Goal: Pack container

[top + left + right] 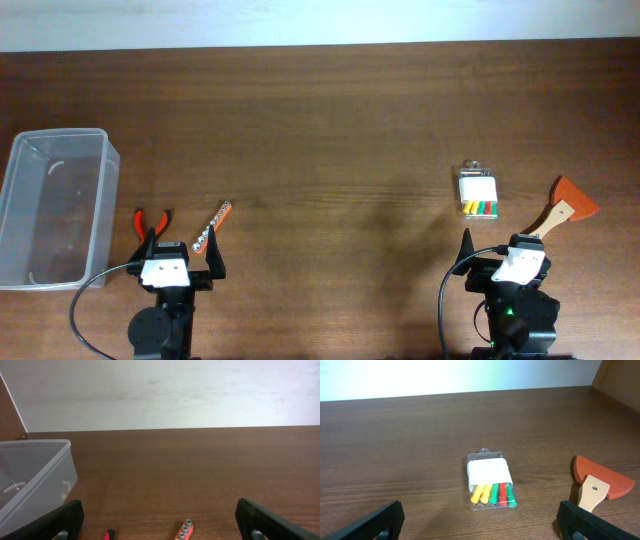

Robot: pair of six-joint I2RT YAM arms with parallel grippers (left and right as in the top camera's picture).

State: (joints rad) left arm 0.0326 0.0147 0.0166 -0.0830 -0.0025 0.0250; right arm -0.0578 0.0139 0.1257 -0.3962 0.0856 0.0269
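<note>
The clear plastic container (58, 208) stands lidless at the table's left edge; it also shows in the left wrist view (30, 477). Red-handled pliers (151, 221) and an orange bit holder (213, 229) with silver sockets lie just right of it; the holder shows in the left wrist view (183, 530). A clear pack of coloured plugs (479, 192) and an orange scraper with a wooden handle (565, 207) lie at the right, both in the right wrist view: pack (491, 481), scraper (597, 482). My left gripper (181, 254) and right gripper (503, 250) are open and empty near the front edge.
A white wall (165, 392) runs behind the table's far edge. Bare brown wood (330, 150) spans the middle between the two groups of objects.
</note>
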